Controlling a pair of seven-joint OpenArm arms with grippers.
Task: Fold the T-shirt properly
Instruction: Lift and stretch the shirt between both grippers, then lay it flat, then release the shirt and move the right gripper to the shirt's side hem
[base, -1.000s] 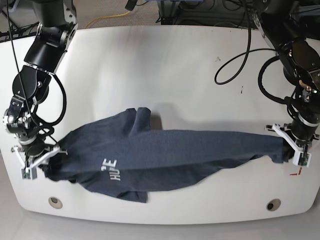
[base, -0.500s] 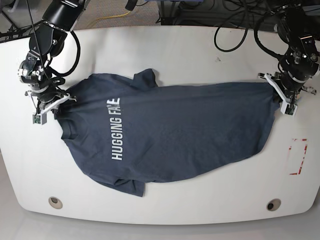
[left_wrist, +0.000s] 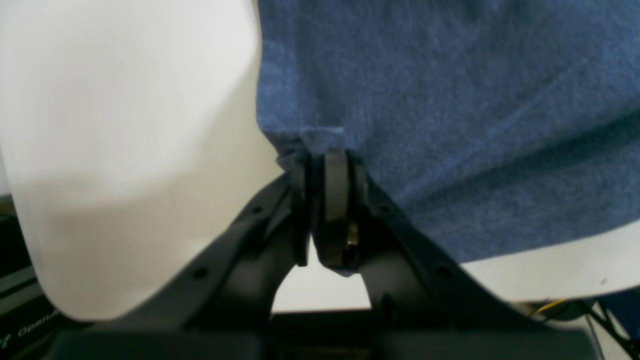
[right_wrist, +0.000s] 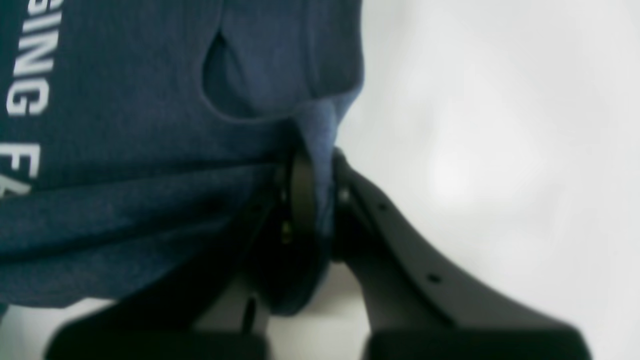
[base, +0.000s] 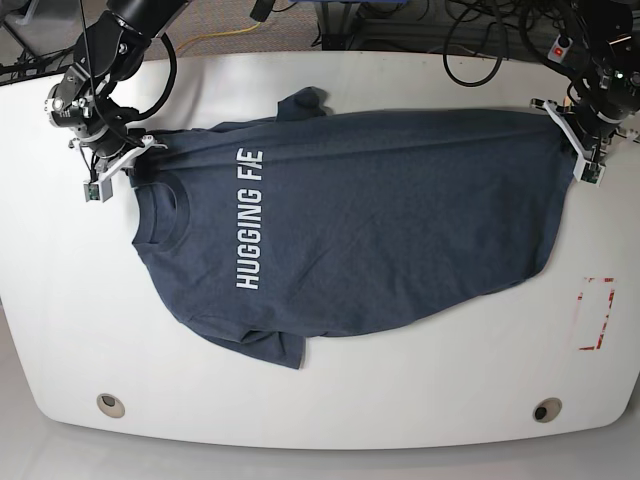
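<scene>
Base view: the right gripper (base: 128, 160), at upper left, is clenched on the shoulder edge of the T-shirt (base: 380, 220), and the left gripper (base: 578, 135), at upper right, pinches its hem corner. The shirt lies spread across the upper middle of the desk (base: 330, 400). Bare desk runs along the bottom and both lower corners.

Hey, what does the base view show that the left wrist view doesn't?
Only the base view shows the whole T-shirt spread out, its HUGGING FACE lettering, the right gripper pinching a shoulder, and a red mark on the table. Only the left wrist view shows the left gripper jaws shut on the fabric edge up close. Both show blue cloth on white tabletop.
</scene>
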